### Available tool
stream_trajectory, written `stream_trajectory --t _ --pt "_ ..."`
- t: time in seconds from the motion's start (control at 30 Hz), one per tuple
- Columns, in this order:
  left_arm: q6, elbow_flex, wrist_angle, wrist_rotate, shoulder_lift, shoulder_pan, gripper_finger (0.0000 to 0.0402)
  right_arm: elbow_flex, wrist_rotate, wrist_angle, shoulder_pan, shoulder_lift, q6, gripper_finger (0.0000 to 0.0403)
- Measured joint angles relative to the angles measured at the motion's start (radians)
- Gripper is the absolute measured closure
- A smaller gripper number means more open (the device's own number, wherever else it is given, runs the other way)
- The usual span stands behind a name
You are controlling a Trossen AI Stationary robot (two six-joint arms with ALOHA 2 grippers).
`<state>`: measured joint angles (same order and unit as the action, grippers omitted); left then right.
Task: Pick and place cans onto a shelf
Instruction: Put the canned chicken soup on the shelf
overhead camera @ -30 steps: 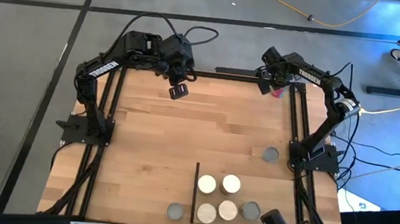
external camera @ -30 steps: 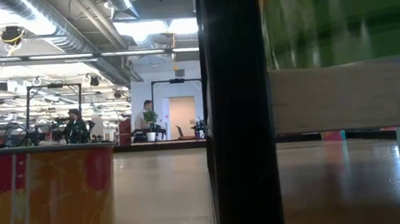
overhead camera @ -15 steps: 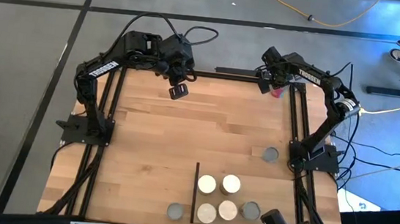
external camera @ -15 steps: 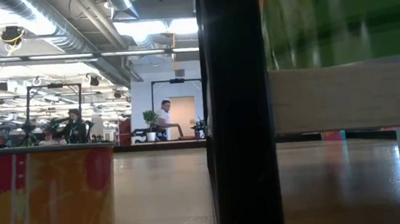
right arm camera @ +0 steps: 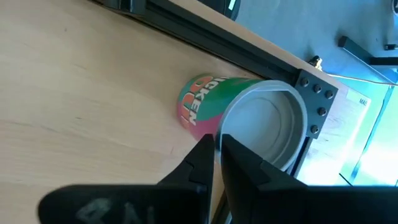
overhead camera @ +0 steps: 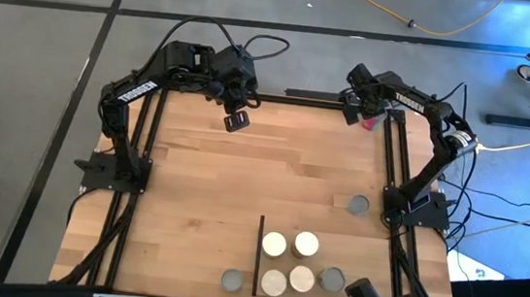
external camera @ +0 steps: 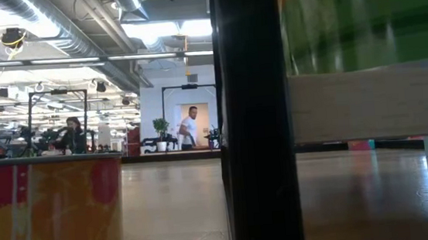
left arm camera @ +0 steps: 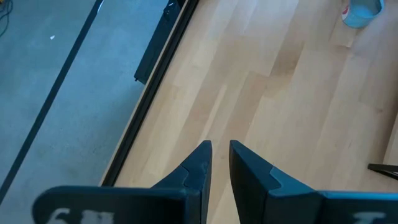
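Up high, looking straight down: four cream-topped cans (overhead camera: pixel 302 279) standing in a square on the shelf (overhead camera: pixel 289 262), with a grey-topped can (overhead camera: pixel 332 279) just beside them on the right. All five right of the thin black strip (overhead camera: pixel 259 255). Just left of that strip, a second grey can (overhead camera: pixel 233 281). Farther up the table (overhead camera: pixel 202 191), near the right rail, a lone grey can (overhead camera: pixel 358 206).

Left gripper (overhead camera: pixel 237 119) hanging over the far left part of the table, well apart from every can. Shown close up only in the left wrist view: fingers (left arm camera: pixel 198 165) with a narrow gap, bare wood past them, holding nothing.

Right gripper (overhead camera: pixel 364 114) at the far right corner, over a small pink spot. Made clear only by the right wrist view: an upright can (right arm camera: pixel 211 102) with green and pink sides, standing by the black frame rail (right arm camera: pixel 186 31), round end facing the camera. Fingers (right arm camera: pixel 202 155) almost together, and seemingly pinching its rim.

From table height, colours hidden from above: a red and orange can (external camera: pixel 47 212) left of the strip, a green can side (external camera: pixel 360 14) very close on the right. Far off, a person (external camera: pixel 190 128) in a doorway.
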<state>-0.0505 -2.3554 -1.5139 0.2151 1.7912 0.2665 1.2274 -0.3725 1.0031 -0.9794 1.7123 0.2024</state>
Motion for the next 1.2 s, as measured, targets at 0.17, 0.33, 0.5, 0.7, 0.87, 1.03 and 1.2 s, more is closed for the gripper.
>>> stream_trajectory --t 0.17,0.33,0.5,0.7,0.87,1.03,1.2 --pt "0.0 0.0 0.0 0.0 0.0 0.0 0.0352 0.0 0.0 0.0 0.0 0.0 0.003 0.037" --pt "0.0 0.0 0.0 0.0 0.0 0.0 0.0352 -0.001 -0.004 -0.005 0.0 0.0 0.007 0.037" --pt "0.0 0.0 0.0 0.0 0.0 0.0 0.0352 -0.001 -0.008 -0.007 0.0 0.0 0.018 0.037" --pt "0.0 0.0 0.0 0.0 0.0 0.0 0.0352 -0.002 -0.008 -0.016 0.0 0.001 0.027 0.037" --pt "0.0 0.0 0.0 0.0 0.0 0.0 0.0352 -0.002 -0.003 -0.01 0.0 0.001 0.02 0.0371" --pt "0.0 0.0 0.0 0.0 0.0 0.0 0.0352 -0.002 -0.003 -0.01 0.0 0.001 0.028 0.0395" --pt "0.0 0.0 0.0 0.0 0.0 0.0 0.0352 -0.002 -0.003 -0.013 0.0 0.001 0.041 0.0389"
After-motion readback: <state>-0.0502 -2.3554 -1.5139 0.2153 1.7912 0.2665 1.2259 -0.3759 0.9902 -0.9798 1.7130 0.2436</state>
